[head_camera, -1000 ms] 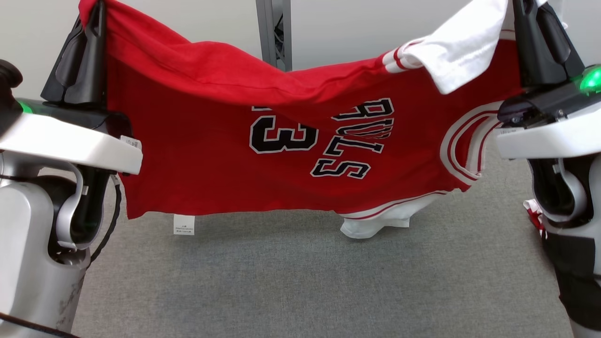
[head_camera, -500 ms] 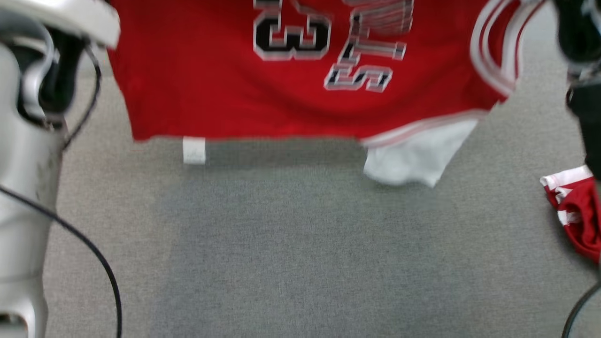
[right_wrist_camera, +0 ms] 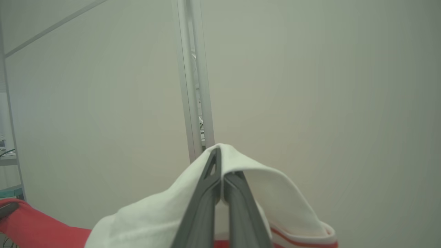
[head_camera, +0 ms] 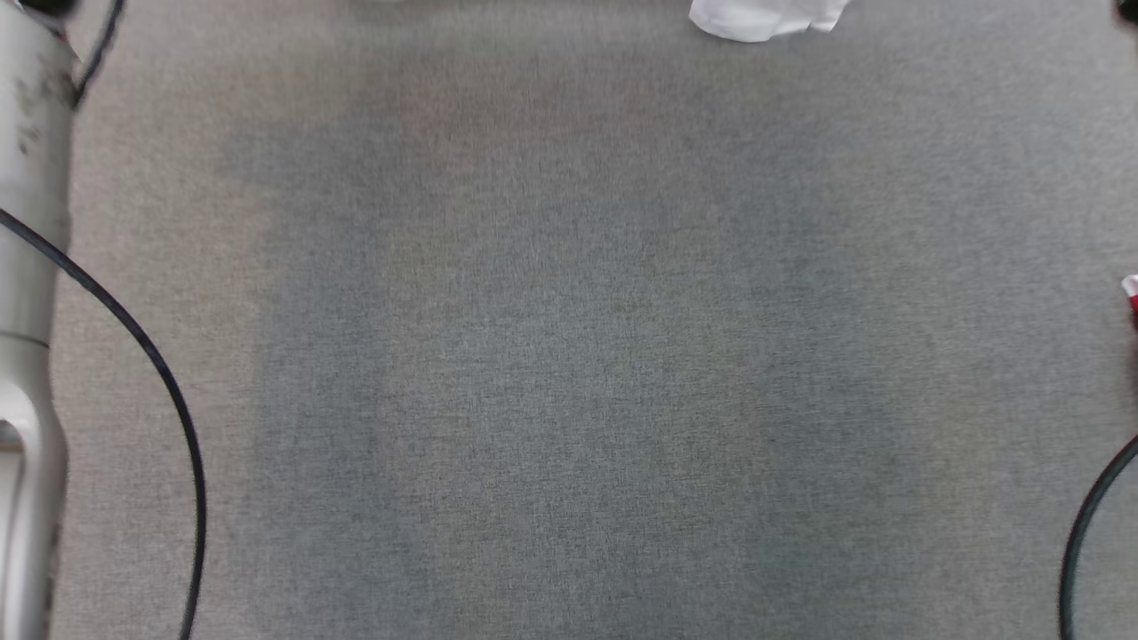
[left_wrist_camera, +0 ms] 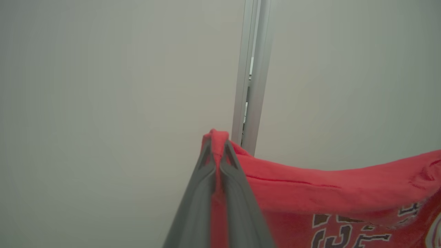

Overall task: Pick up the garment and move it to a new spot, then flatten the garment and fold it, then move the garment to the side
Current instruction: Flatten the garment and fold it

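1. Nearest, in the head view, the pale left arm and a black cable stand over bare grey table top.
2. The left gripper is clamped on a red corner of the shirt. The right gripper is pinched shut on its white sleeve. The shirt hangs spread between them, in the air. Its lowest white tip shows at the top edge of the head view.
3. Behind it are a plain wall and a metal post.
4. Risks:
   - The right grip holds only a thin fold of sleeve. A quick swing or drop could pull it free, and the shirt would fall in a heap.
   - If it is lowered unevenly, the dangling sleeve could land bunched underneath.
   - The loose cable could snag the hem.
5. A second ago the shirt and both grippers filled the head view. The camera has since tipped down to the table top, so the shift is the camera's as well as the shirt's. Of the red garment seen on the table at right half a second ago, only a sliver now shows.
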Robot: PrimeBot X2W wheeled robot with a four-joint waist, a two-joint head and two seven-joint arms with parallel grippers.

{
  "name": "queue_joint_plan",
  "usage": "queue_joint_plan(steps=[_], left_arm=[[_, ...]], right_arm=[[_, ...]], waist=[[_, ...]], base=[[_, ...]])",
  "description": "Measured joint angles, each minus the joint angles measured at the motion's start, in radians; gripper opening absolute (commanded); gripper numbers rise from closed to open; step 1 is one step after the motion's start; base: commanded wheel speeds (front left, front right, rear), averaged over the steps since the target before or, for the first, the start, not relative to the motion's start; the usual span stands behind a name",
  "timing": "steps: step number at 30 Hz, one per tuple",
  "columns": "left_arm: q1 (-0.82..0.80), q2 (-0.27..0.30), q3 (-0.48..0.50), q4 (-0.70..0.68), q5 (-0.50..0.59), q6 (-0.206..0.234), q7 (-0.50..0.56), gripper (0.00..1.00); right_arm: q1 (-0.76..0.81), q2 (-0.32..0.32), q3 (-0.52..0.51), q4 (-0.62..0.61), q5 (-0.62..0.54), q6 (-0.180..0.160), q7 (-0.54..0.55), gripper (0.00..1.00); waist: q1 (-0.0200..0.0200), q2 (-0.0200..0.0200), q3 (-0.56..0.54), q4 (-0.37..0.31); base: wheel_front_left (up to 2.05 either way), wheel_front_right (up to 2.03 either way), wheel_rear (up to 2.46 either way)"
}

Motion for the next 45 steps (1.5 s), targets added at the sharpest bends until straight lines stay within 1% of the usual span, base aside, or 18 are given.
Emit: queue_joint_plan(steps=[1, 2, 4, 6, 9, 12, 14, 16, 19, 21, 24, 26, 31, 33, 35, 38, 41, 45], left_arm=[[0.016, -0.003, -0.003, 0.016, -0.009, 0.000, -0.019, 0.00], [0.059, -0.012, -0.006, 0.040, -0.035, -0.003, -0.049, 0.00], [0.116, -0.017, -0.028, 0.042, -0.040, -0.005, -0.071, 0.00], [0.194, -0.022, -0.048, 0.025, -0.055, -0.006, -0.091, 0.00], [0.333, -0.008, -0.063, -0.024, -0.059, -0.007, -0.105, 0.00], [0.475, 0.000, -0.026, -0.123, -0.062, -0.007, -0.107, 0.00], [0.577, 0.005, -0.003, -0.210, -0.050, 0.000, -0.109, 0.00], [0.700, -0.003, 0.003, -0.277, -0.042, 0.003, -0.109, 0.00], [0.851, -0.007, 0.013, -0.360, -0.042, 0.020, -0.108, 0.00], [0.927, -0.008, 0.025, -0.413, -0.063, 0.029, -0.109, 0.00], [1.062, -0.008, 0.024, -0.500, -0.083, 0.056, -0.092, 0.00], [1.143, 0.006, 0.030, -0.565, -0.098, 0.080, -0.067, 0.00], [1.338, 0.041, 0.040, -0.725, -0.133, 0.148, 0.022, 0.00], [1.413, 0.055, 0.046, -0.800, -0.143, 0.185, 0.052, 0.00], [1.483, 0.069, 0.049, -0.870, -0.155, 0.213, 0.084, 0.00], [1.567, 0.093, 0.050, -0.954, -0.168, 0.254, 0.141, 0.00], [1.635, 0.110, 0.055, -1.017, -0.184, 0.285, 0.188, 0.00], [1.690, 0.133, 0.067, -1.077, -0.202, 0.323, 0.236, 0.00]], right_arm=[[0.030, 0.000, 0.008, -0.006, 0.012, 0.000, -0.001, 0.00], [0.098, -0.002, 0.026, -0.031, 0.043, 0.000, -0.001, 0.00], [0.178, -0.004, 0.039, -0.072, 0.079, 0.000, -0.002, 0.00], [0.282, -0.007, 0.045, -0.119, 0.117, 0.000, -0.002, 0.00], [0.466, -0.005, 0.032, -0.211, 0.176, 0.000, -0.002, 0.00], [0.635, -0.009, 0.003, -0.307, 0.213, 0.000, -0.002, 0.00], [0.751, -0.012, -0.001, -0.353, 0.223, 0.000, -0.002, 0.00], [0.869, -0.004, 0.002, -0.392, 0.239, 0.000, -0.002, 0.00], [1.021, 0.002, -0.002, -0.450, 0.268, 0.000, -0.002, 0.00], [1.119, 0.004, -0.009, -0.490, 0.282, 0.000, -0.002, 0.00], [1.264, 0.007, -0.027, -0.545, 0.294, 0.000, -0.002, 0.00], [1.352, 0.009, -0.049, -0.588, 0.294, 0.000, 0.013, 0.00], [1.554, 0.036, -0.122, -0.698, 0.265, 0.000, 0.096, 0.00], [1.633, 0.051, -0.152, -0.746, 0.243, 0.000, 0.142, 0.00], [1.705, 0.070, -0.178, -0.790, 0.224, 0.000, 0.193, 0.00], [1.796, 0.093, -0.215, -0.857, 0.198, 0.000, 0.260, 0.00], [1.875, 0.106, -0.247, -0.916, 0.177, 0.000, 0.316, 0.00], [1.956, 0.111, -0.286, -0.979, 0.177, 0.000, 0.359, 0.00]], waist=[[0.0000, 0.0000, 0.014, 0.000], [0.0000, -0.0001, 0.039, 0.002], [0.0000, 0.0000, 0.060, 0.005], [0.0000, 0.0000, 0.065, 0.010], [0.0000, -0.0001, 0.046, 0.008], [0.0000, 0.0000, 0.013, 0.007], [0.0000, 0.0000, -0.011, 0.007], [0.0000, 0.0000, -0.036, 0.007], [0.0000, 0.0000, -0.073, 0.005], [0.0000, 0.0000, -0.098, 0.002], [0.0000, 0.0000, -0.133, -0.005], [0.0000, 0.0000, -0.158, -0.011], [0.0000, 0.0000, -0.220, -0.029], [0.0000, 0.0000, -0.244, -0.035], [0.0000, 0.0000, -0.265, -0.041], [0.0000, 0.0000, -0.286, -0.047], [0.0000, 0.0000, -0.292, -0.052], [0.0000, 0.0000, -0.284, -0.050]], base=[[0.00, 0.00, 0.00], [0.00, 0.00, 0.00], [0.00, 0.00, 0.00], [0.00, 0.00, 0.00], [0.00, 0.00, 0.00], [0.00, 0.00, 0.00], [0.00, 0.00, 0.00], [0.00, 0.00, 0.00], [0.00, 0.00, 0.00], [0.00, 0.00, 0.00], [0.00, 0.00, 0.00], [0.00, 0.00, 0.00], [0.00, 0.00, 0.00], [0.00, 0.00, 0.00], [0.00, 0.00, 0.00], [0.00, 0.00, 0.00], [0.00, 0.00, 0.00], [0.00, 0.00, 0.00]])
